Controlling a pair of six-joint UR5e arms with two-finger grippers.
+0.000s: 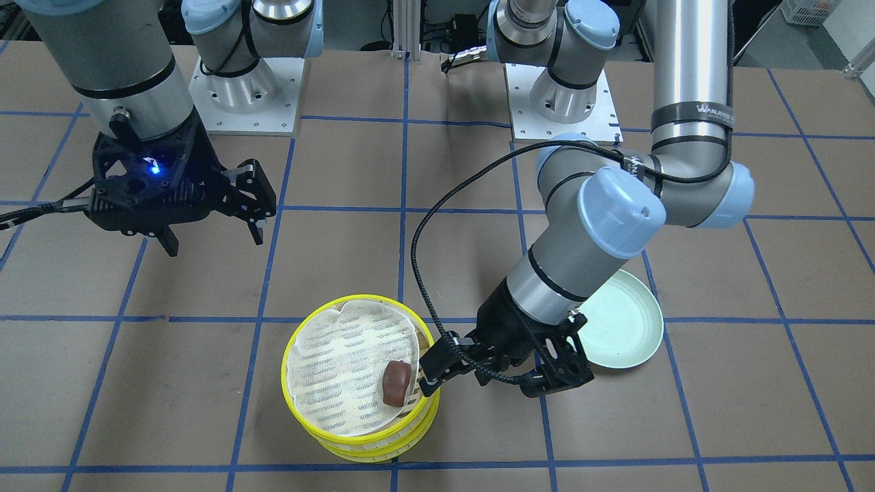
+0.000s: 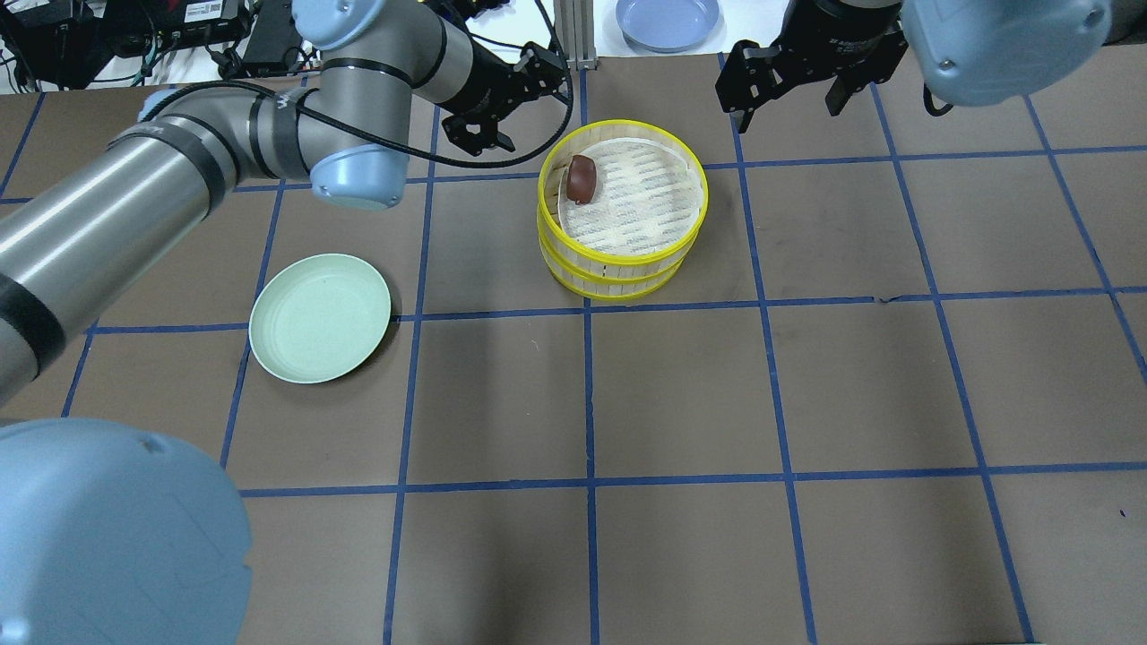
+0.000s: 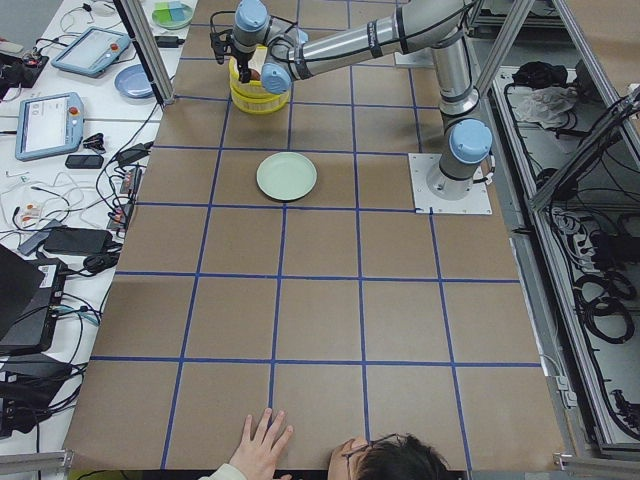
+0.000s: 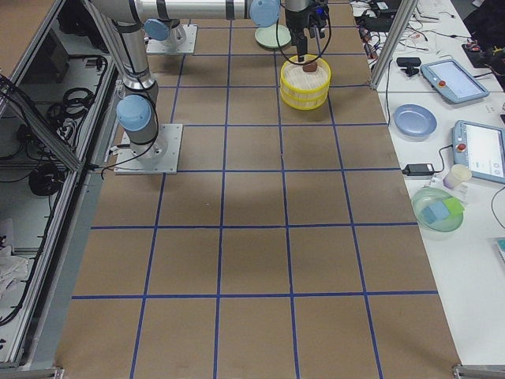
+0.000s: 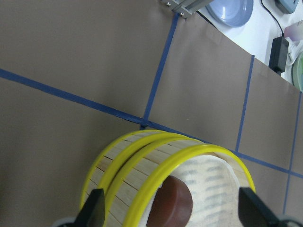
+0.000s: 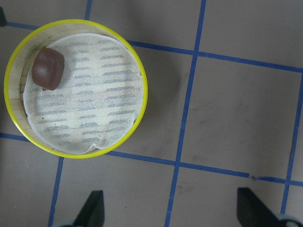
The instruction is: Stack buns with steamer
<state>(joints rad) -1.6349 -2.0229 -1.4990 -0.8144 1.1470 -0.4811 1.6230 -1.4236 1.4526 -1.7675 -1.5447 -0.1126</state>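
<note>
The two steamer trays [image 2: 627, 269] stand stacked, yellow rims aligned, at the table's far middle. The dark red-brown bun [image 2: 581, 179] lies on the top tray's white liner near its left edge; it also shows in the front view [image 1: 396, 383] and the right wrist view [image 6: 48, 67]. The cream-white bun is hidden. My left gripper [image 2: 520, 103] is open and empty, just off the stack's left side, beside the bun [image 5: 173, 201]. My right gripper [image 2: 789, 103] is open and empty, raised to the right of the stack [image 6: 144, 90].
A pale green plate [image 2: 320, 318] lies to the left of the stack, below my left arm. A blue plate [image 2: 668, 18] sits on the white bench beyond the table's far edge. Blue tape lines grid the brown table.
</note>
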